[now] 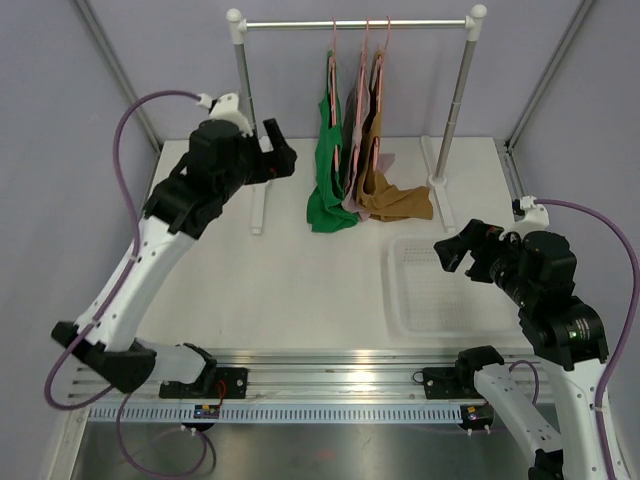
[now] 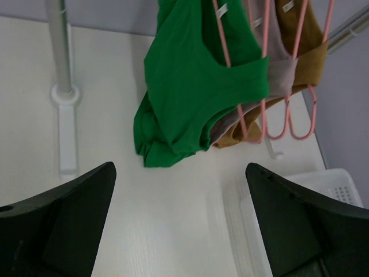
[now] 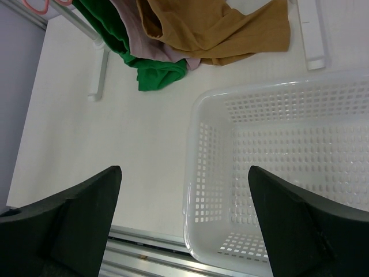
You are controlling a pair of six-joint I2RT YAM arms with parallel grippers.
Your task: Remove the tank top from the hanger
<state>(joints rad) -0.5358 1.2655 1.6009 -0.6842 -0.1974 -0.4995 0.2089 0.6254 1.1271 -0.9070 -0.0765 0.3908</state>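
Three tank tops hang on pink hangers (image 1: 333, 70) from the rack rail (image 1: 355, 23): a green one (image 1: 330, 180) on the left, a mauve one (image 1: 352, 150) in the middle and a brown one (image 1: 395, 200) on the right. Their hems pool on the table. My left gripper (image 1: 280, 152) is raised left of the green top (image 2: 190, 81), open and holding nothing. In its wrist view the hanger hooks' lower loops (image 2: 253, 124) show below the green armhole. My right gripper (image 1: 452, 250) hovers open over the basket, apart from the clothes.
A white perforated basket (image 1: 440, 290) sits at the front right of the table, under my right gripper (image 3: 184, 170). The rack's posts stand on white feet (image 2: 68, 138) left and right of the clothes. Grey walls enclose the table.
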